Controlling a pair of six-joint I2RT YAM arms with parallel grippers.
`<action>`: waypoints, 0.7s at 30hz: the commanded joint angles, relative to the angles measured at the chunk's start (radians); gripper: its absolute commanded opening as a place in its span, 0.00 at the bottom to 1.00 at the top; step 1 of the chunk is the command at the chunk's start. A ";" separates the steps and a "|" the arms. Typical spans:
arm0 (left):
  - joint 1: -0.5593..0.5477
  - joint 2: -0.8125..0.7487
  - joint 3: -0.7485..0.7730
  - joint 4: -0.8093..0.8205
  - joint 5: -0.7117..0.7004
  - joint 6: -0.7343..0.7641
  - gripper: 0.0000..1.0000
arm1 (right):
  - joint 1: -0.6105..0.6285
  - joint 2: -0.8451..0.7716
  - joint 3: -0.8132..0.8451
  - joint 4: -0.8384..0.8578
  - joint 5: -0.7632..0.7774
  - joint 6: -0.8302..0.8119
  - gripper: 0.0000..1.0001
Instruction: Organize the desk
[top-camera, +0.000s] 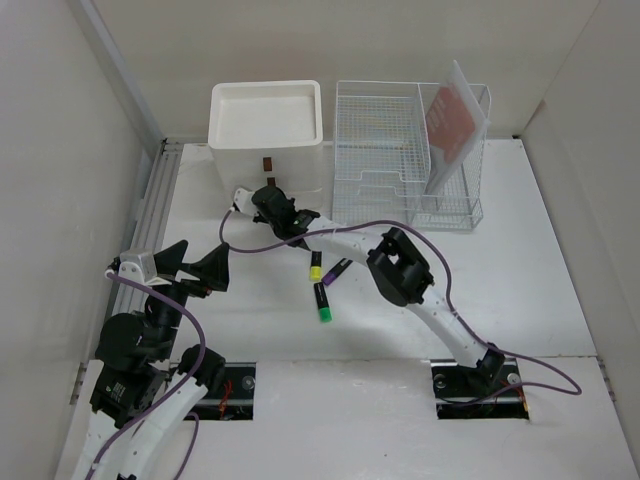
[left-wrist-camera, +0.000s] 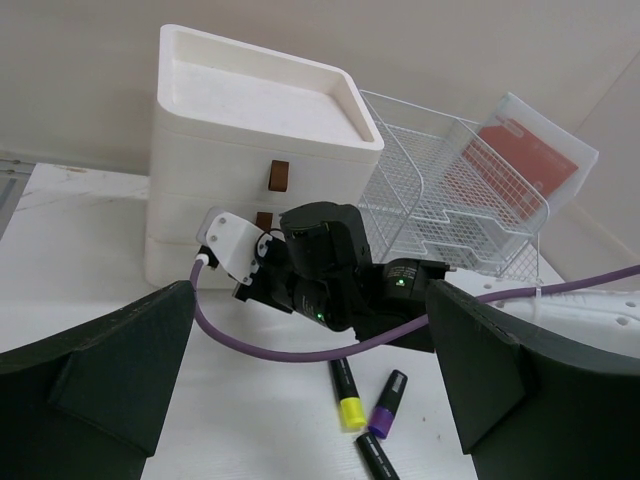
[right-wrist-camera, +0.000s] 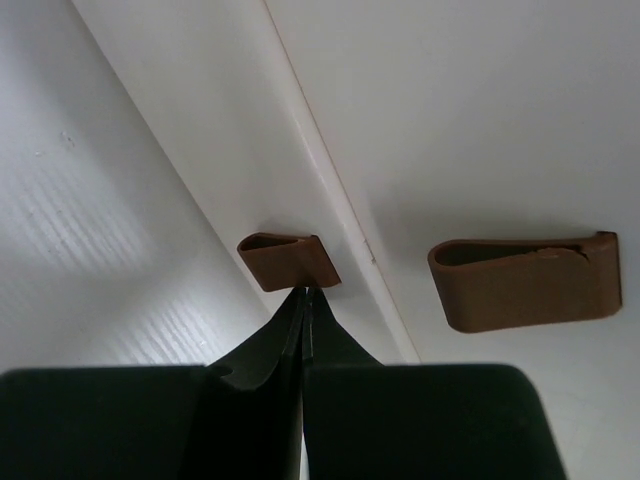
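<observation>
The table (top-camera: 520, 260), spread under both arms, looked rigid, heavy, fixed, nothing to grip; its light stiff markers (top-camera: 322, 285) and the soft brown pull tab (right-wrist-camera: 288, 262) on the drawer box (top-camera: 265, 115) offered holds; right fingers (right-wrist-camera: 250, 400) pressed together at that tab; left fingers (left-wrist-camera: 100, 370) gaped wide.

At the far end of your tabletop (top-camera: 500, 280), the drawer box (top-camera: 265, 120) stands just left of the wire-mesh rack (top-camera: 385, 140). A plastic sleeve (top-camera: 455, 120) stands in the rack's right compartment. Three markers (top-camera: 321, 300) lie in front of both, near the middle.
</observation>
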 joint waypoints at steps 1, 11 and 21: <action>0.005 -0.002 0.001 0.025 -0.009 0.003 1.00 | -0.023 0.021 0.064 0.060 0.036 -0.017 0.00; 0.005 -0.002 0.001 0.025 -0.009 0.003 1.00 | -0.032 0.009 0.042 0.070 0.056 -0.017 0.00; 0.005 0.007 0.001 0.025 -0.018 0.003 1.00 | -0.034 -0.124 -0.114 0.059 -0.160 -0.019 0.00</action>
